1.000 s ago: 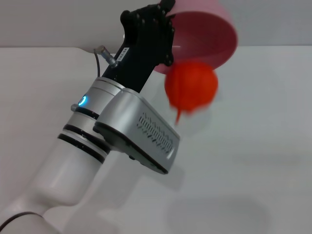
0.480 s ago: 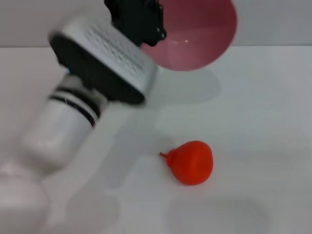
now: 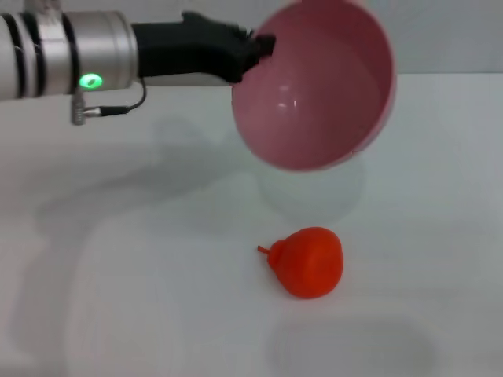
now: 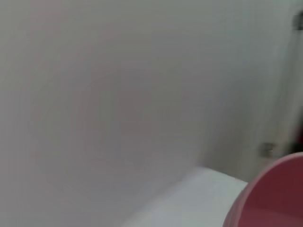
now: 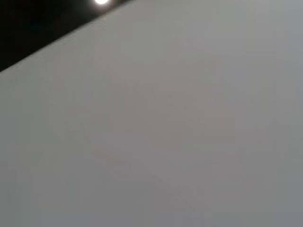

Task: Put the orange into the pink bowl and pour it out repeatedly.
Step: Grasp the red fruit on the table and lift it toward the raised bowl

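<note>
The orange lies on the white bench toward its near edge, resting on its side with the small stem end pointing to the robot's left. It sits alone, touching nothing but the bench surface, and it is well apart from any tool. Farther back and higher up, the pink bowl hangs in the air above the bench, tipped so that its open mouth faces the head camera, with its glossy inside showing and nothing in it. The orange lies nearer than the bowl and below it, slightly to the left of the bowl's middle, and the bowl's pale shadow falls on the bench between the two. The left tool reaches in horizontally from the left edge of the head view and is clamped on the bowl's rim at its left side, one dark finger visible over the rim's edge. Behind it the arm's silver wrist carries a lit green light. In the left wrist view only a curved part of the pink bowl shows at one corner against a plain pale wall. The right tool appears in no view, and its wrist camera shows only a blank grey surface and a dark corner with a bright light.
</note>
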You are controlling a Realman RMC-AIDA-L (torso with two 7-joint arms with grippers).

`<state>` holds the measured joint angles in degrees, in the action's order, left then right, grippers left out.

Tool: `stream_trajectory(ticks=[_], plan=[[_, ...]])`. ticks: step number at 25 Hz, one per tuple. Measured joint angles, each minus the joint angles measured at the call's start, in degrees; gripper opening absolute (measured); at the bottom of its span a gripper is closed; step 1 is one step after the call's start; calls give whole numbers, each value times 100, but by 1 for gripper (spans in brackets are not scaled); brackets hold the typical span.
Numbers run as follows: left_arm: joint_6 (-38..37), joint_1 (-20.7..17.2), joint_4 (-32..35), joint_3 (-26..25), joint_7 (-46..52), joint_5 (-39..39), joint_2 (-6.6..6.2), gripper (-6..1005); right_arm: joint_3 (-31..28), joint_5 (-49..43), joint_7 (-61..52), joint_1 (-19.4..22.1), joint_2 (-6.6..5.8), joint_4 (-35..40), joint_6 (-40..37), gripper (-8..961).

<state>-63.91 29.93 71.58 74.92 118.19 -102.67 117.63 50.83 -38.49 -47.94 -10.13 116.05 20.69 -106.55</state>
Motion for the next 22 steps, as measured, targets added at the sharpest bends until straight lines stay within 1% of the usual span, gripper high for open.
stream_trajectory(ticks=[1, 2, 3, 4, 6, 8, 11, 14, 16, 20, 21, 22], plan=[[-1122, 551, -811, -951, 63, -100, -50, 85, 1, -291, -253, -36, -65, 137, 146, 495], [-1122, 551, -811, -951, 63, -100, -50, 85, 0, -636, -554, -70, -128, 286, 332, 495], [-1122, 551, -811, -951, 63, -100, -50, 85, -2, -1115, -982, -131, -220, 518, 584, 495], [-1733, 831, -1243, -1539, 158, -302, -167, 85, -7, -1360, -1248, -173, -268, 654, 723, 495], [-1826, 839, -1238, -1688, 286, -403, -236, 85, -90, -2330, -2075, -323, -406, 1099, 1156, 495], [-1806, 788, -1123, -1757, 456, -440, -295, 86, -271, -3310, -2794, -506, -490, 1481, 1415, 494], [-1813, 718, -996, -1788, 574, -443, -348, 86, -464, -4854, -3767, -894, -560, 1977, 1595, 494], [-1826, 690, -959, -1791, 594, -447, -355, 87, -458, -5959, -4418, -1264, -558, 2351, 1637, 494], [-1803, 691, -958, -1787, 603, -490, -355, 87, -400, -6581, -4725, -1497, -511, 2601, 1641, 494], [-1720, 712, -958, -1813, 710, -780, -343, 88, -67, -7681, -5253, -1941, -317, 3091, 1585, 495], [-1700, 725, -958, -1816, 760, -899, -341, 88, 145, -8133, -5420, -2119, -181, 3282, 1577, 495], [-1688, 737, -958, -1816, 803, -1003, -339, 88, 145, -8133, -5420, -2119, -181, 3282, 1577, 495]])
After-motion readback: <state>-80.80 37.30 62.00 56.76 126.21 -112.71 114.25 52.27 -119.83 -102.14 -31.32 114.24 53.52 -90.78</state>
